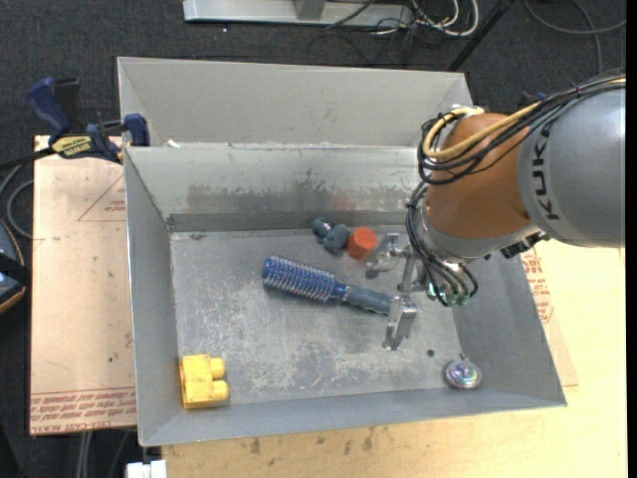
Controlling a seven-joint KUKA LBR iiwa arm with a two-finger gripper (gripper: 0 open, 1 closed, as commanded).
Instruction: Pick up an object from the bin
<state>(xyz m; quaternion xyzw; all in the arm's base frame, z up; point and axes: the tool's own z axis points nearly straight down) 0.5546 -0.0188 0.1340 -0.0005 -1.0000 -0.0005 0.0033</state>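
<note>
Beneath my orange wrist, my claw (391, 294) stands open, fingers spread wide to either side of the handle end of the blue hairbrush (309, 285) on the bin (144, 267) floor. Just beyond one finger sits a small red block (361, 242); a yellow brick (203, 381) lies well away.

1. The gripper (391, 292) hangs with fingers spread over the handle end of the blue hairbrush (309, 284), in the middle of the grey bin (149, 267).
2. A red block (361, 242) and a grey-blue piece (328, 233) lie touching near the back wall.
3. A yellow block (203, 381) sits front-left, and a small silver disc (461, 373) front-right.
</note>
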